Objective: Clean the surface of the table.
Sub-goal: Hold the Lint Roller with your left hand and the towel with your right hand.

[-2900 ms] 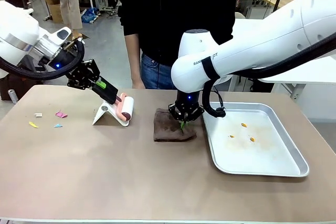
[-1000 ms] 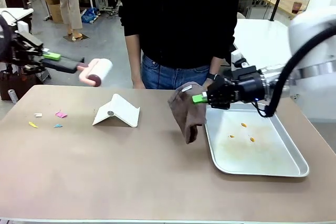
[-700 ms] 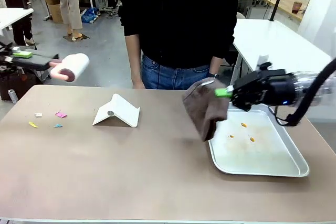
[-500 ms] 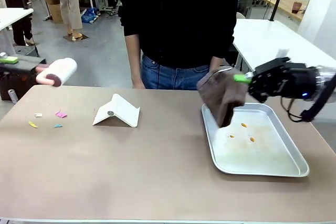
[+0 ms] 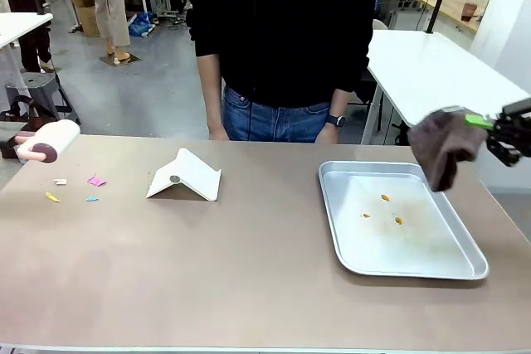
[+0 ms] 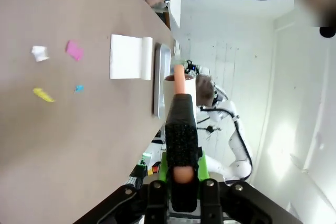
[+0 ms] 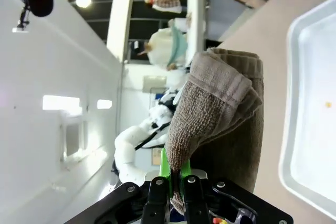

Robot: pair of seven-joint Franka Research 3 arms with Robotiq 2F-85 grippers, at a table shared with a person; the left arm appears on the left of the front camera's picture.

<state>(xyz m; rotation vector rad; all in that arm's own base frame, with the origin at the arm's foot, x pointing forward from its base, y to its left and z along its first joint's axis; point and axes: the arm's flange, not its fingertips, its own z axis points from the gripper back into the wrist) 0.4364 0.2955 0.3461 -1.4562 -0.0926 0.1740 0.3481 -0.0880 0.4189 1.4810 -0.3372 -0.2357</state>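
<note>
The tan-brown table [image 5: 249, 271] spans the front view. Small paper scraps, white [image 5: 60, 181], pink [image 5: 96, 181], yellow [image 5: 52, 197] and blue [image 5: 91, 199], lie near its left end. At the left edge, just above the top, hangs a lint roller [image 5: 50, 140]. My left gripper [image 6: 181, 174] is shut on the roller's black handle [image 6: 181, 129]. A brown cloth [image 5: 440, 145] hangs in the air past the tray's far right corner, pinched by my shut right gripper [image 5: 491, 126]. In the right wrist view the cloth [image 7: 220, 108] droops from that gripper [image 7: 176, 179].
A silver tray [image 5: 465, 267] with a few orange crumbs [image 5: 385, 198] lies on the table's right part. The roller's white folded stand [image 5: 184, 176] sits left of centre. A person in black [image 5: 282, 39] stands at the far edge. A white table [image 5: 431, 64] is behind on the right.
Both arms have swung outward. The left carried the roller up and left to the table's left edge. The right lifted the cloth off the table and carried it right, across the tray.
</note>
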